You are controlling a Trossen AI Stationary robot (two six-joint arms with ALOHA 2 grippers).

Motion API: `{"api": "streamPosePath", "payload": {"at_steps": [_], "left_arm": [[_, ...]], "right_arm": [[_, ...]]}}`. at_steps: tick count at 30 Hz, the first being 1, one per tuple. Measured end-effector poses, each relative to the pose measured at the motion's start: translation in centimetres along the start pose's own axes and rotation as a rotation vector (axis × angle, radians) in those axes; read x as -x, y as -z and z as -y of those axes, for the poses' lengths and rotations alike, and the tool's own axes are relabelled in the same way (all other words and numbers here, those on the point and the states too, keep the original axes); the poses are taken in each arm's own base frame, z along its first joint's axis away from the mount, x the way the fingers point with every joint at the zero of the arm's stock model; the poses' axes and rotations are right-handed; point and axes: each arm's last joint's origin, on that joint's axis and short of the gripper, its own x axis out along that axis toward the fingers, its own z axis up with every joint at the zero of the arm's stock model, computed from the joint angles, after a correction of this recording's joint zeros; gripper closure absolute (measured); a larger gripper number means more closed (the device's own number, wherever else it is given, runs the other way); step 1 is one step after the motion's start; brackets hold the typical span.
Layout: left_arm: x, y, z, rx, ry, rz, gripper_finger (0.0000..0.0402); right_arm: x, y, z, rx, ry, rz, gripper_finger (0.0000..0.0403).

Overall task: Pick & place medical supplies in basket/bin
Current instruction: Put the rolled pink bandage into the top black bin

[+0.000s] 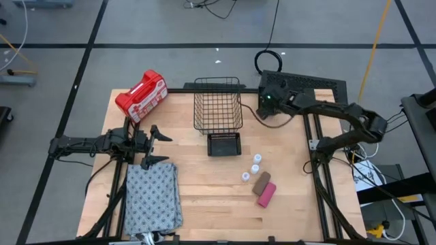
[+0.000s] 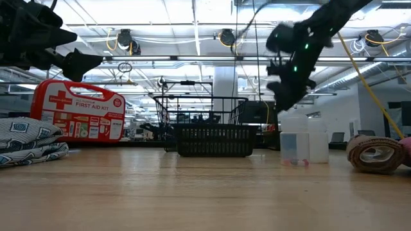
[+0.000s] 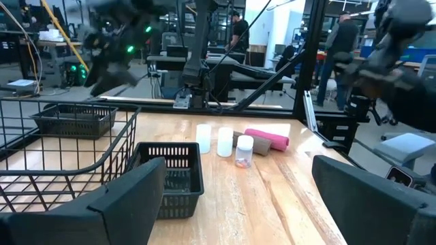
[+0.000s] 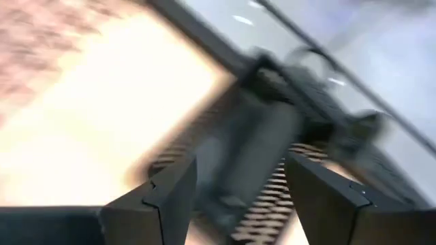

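Observation:
Three white vials [image 1: 253, 167] stand on the table right of centre, with a brown roll [image 1: 261, 182] and a pink roll [image 1: 266, 194] lying beside them. The grey dotted cloth [image 1: 153, 194] lies folded at the near left. The black wire basket [image 1: 218, 107] stands at the far middle. My left gripper [image 1: 157, 146] hovers open at the left, level, just beyond the cloth's far edge. My right gripper [image 1: 264, 109] is raised above the far edge right of the basket, slanting down, with its fingers [image 4: 170, 197] apart. The blurred right wrist view shows a dark shape between them.
A small black bin [image 1: 224, 144] sits just in front of the basket. A red first aid kit [image 1: 142, 95] stands at the far left corner. A dark flat object [image 1: 303, 85] lies behind the right gripper. Bare wood shows along the near edge.

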Motion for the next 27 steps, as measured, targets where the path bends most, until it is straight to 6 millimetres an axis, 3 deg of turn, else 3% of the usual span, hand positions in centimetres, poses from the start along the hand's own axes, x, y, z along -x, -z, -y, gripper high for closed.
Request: {"api": "streamPosePath", "payload": {"at_steps": [9, 20, 27], "left_arm": [[0.0, 0.0, 0.0, 0.0, 0.0, 0.001, 0.0027], [0.0, 0.0, 0.0, 0.0, 0.0, 0.0, 0.0027], [0.0, 0.0, 0.0, 0.0, 0.0, 0.0, 0.0027]], "right_arm": [[8.5, 1.0, -4.8, 0.077, -0.363, 0.24, 0.0191], [17.7, 7.8, -11.2, 0.253, -0.94, 0.493, 0.0197], [21.6, 12.3, -14.5, 0.411, -1.212, 0.591, 0.0197]]}}
